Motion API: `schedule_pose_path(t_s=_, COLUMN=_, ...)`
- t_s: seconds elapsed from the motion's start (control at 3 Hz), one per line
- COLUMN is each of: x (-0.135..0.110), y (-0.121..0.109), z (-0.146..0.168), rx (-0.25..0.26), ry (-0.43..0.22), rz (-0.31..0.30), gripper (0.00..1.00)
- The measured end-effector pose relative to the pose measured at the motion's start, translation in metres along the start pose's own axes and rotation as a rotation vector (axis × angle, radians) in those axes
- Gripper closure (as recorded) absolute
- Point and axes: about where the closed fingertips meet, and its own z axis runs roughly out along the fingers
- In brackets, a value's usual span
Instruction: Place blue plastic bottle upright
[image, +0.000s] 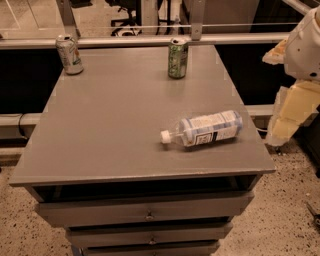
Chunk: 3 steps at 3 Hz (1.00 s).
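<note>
Bottle: I see the blue plastic bottle (207, 129) lying on its side on the near right part of the table (115, 125), white cap (165, 136) pointing left, base toward the right edge.
Gripper: the gripper (292, 112) hangs beyond the table's right edge, apart from the bottle; it is open.
Cans: 2 upright along the far edge, the green can (177, 58) mid-back and the white-and-red can (69, 54) at the back-left corner, both well apart from the bottle.
Drawers: 3 drawer fronts (145, 212) below the top.
</note>
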Motion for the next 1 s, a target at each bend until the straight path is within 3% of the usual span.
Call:
schedule_pose_path(t_s=0.33, x=-0.021, y=-0.009, z=0.022, rx=0.003, ry=-0.061, rz=-0.044, gripper=0.0)
schedule_pose_path(t_s=1.0, x=-0.064, y=-0.021, z=0.095, rx=-0.001, ry=-0.138, rz=-0.172, gripper=0.0)
